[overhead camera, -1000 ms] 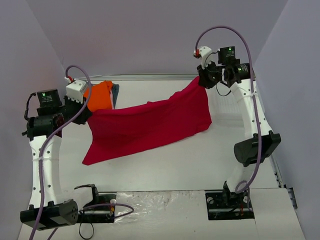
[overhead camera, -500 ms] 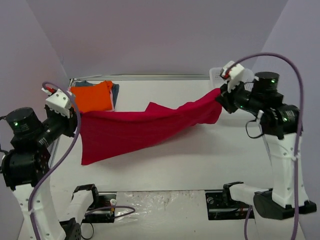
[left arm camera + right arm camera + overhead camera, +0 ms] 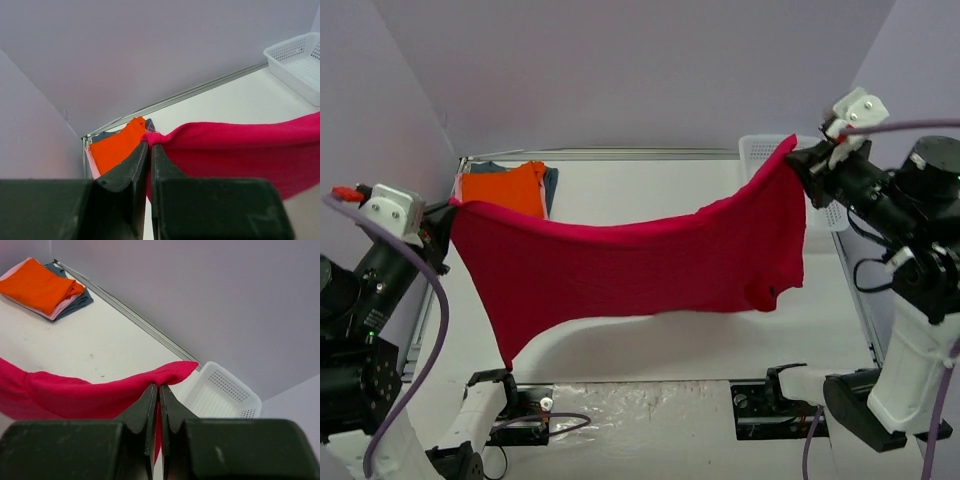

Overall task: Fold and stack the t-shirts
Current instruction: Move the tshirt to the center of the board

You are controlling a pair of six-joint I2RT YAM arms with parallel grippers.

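Observation:
The crimson-red t-shirt point(image 3: 640, 260) hangs spread in the air above the table, sagging in the middle. My left gripper point(image 3: 448, 215) is shut on its left top corner, my right gripper point(image 3: 798, 158) shut on its right top corner. In the left wrist view the left gripper point(image 3: 149, 145) pinches a bunched red edge of the red t-shirt point(image 3: 240, 150). The right wrist view shows the right gripper point(image 3: 159, 386) clamped on a red fold of the t-shirt point(image 3: 75, 392). A folded stack with the orange t-shirt point(image 3: 505, 188) on top lies at the table's far left corner, over pale pink and grey-blue ones point(image 3: 75, 302).
A white mesh basket point(image 3: 760, 155) stands at the far right, partly hidden behind the lifted shirt, and it shows more fully in the right wrist view as the basket point(image 3: 225, 390). A metal rail point(image 3: 620, 154) runs along the table's far edge. Purple walls close in on the left, right and far sides.
Both arms have risen and pulled apart, lifting the red t-shirt off the table and stretching it out wide between them. Both grips stayed shut.

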